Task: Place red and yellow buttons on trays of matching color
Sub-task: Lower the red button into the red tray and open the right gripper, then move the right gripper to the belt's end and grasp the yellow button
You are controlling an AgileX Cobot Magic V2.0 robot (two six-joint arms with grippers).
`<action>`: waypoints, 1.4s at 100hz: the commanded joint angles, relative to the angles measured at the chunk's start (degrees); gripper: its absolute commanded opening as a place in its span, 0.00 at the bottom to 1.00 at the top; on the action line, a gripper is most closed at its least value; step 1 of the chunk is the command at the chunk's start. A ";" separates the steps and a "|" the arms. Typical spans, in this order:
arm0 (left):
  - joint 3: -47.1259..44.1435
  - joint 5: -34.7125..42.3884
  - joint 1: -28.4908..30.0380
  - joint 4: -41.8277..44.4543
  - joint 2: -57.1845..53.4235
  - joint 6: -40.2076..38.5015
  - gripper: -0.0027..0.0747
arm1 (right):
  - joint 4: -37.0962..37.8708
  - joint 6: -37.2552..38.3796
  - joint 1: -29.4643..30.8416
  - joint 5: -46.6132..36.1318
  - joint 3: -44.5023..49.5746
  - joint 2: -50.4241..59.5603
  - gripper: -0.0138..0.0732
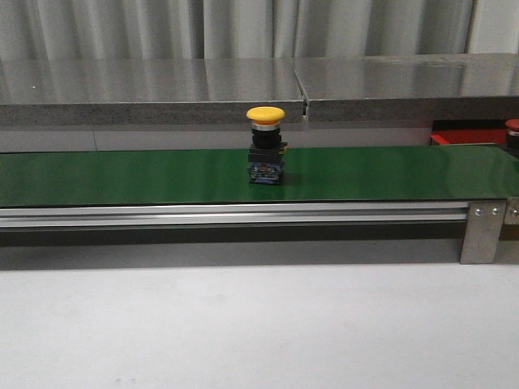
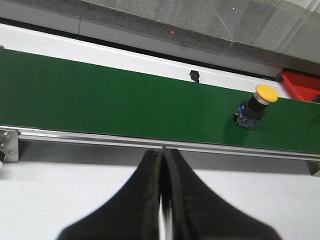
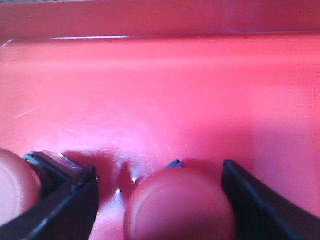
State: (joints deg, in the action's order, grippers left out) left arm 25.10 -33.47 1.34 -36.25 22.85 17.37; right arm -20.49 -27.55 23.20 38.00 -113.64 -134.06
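Green belt (image 1: 146,174) under yellow button (image 1: 266,150); red buttons (image 3: 180,205) in red tray (image 3: 165,85) between parted right gripper (image 3: 157,200); left gripper (image 2: 162,200) closed, empty.

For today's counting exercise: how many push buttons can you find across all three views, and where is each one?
3. One yellow button stands mid-belt. Two red buttons sit on the red tray: one between the right claw's fingers, one beside it. More may be hidden.

Green belt (image 1: 122,177) open either side of the yellow button (image 1: 266,146), mid-belt. Grey ledge (image 1: 162,101) walls the far edge. Right hand (image 3: 160,200) straddles a red button (image 3: 180,205) on the red tray (image 3: 160,90); second button (image 3: 15,185) crowds one finger.
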 commanded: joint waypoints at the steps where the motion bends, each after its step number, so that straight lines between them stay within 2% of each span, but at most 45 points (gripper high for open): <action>1: 1.52 2.89 -0.48 -1.99 0.33 -0.23 0.01 | -0.63 -0.38 0.52 -0.55 -3.49 3.94 0.77; 42: 1.52 2.89 -0.48 -1.99 0.33 -0.23 0.01 | 0.02 -0.38 0.83 3.02 -6.46 9.38 0.77; 80: 1.52 2.89 -0.48 -1.99 0.33 -0.23 0.01 | -0.81 -0.38 0.89 13.80 -6.38 20.38 0.77; 89: 1.52 2.89 -0.48 -1.99 0.33 -0.23 0.01 | -2.07 -0.38 0.89 16.04 -5.39 23.56 0.74; 103: 1.52 2.89 -0.48 -1.99 0.33 -0.23 0.01 | -4.43 -0.44 0.89 18.37 -1.22 29.02 0.66; 119: 1.52 2.89 -0.48 -1.99 0.33 -0.23 0.01 | -7.05 -2.61 0.89 18.75 7.22 35.64 0.65; 140: 1.52 2.89 -0.48 -1.99 0.33 -0.23 0.01 | -10.70 -7.58 0.89 14.41 22.51 45.67 0.65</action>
State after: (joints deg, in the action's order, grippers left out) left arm 25.10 -33.47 1.34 -36.25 22.85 17.37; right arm -27.62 -32.29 23.88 56.68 -94.87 -94.84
